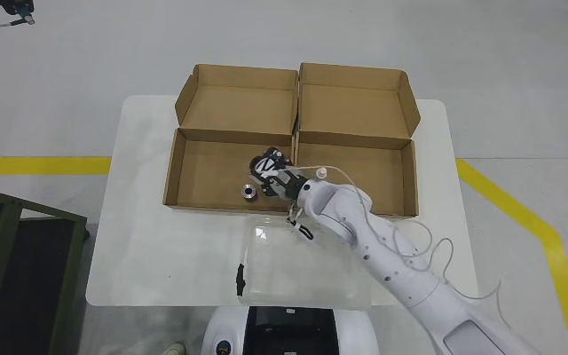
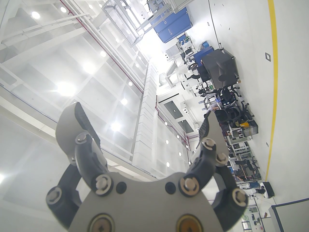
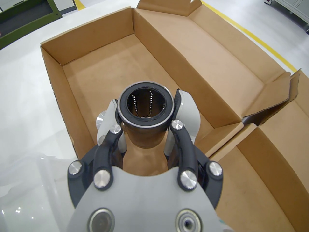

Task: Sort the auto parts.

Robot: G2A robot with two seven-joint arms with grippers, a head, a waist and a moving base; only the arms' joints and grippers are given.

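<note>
**Bearing gripped over cardboard box**

The right gripper [image 3: 147,107] has its two fingers closed snugly on the sides of a black bearing [image 3: 144,134], held open end up over the left cardboard box [image 3: 79,73]. A small metal part [image 1: 248,190] lies in the same box, near the gripper. The bearing is held well clear of the box floor. The left gripper [image 2: 143,117] is spread wide and empty, pointing at the ceiling.

The linear bearing [image 3: 144,134] is black with a silver rim. The cardboard boxes [image 1: 213,169] are plain brown. The table [image 1: 142,248] is white, and the floor stripe [image 1: 53,165] is yellow.
</note>
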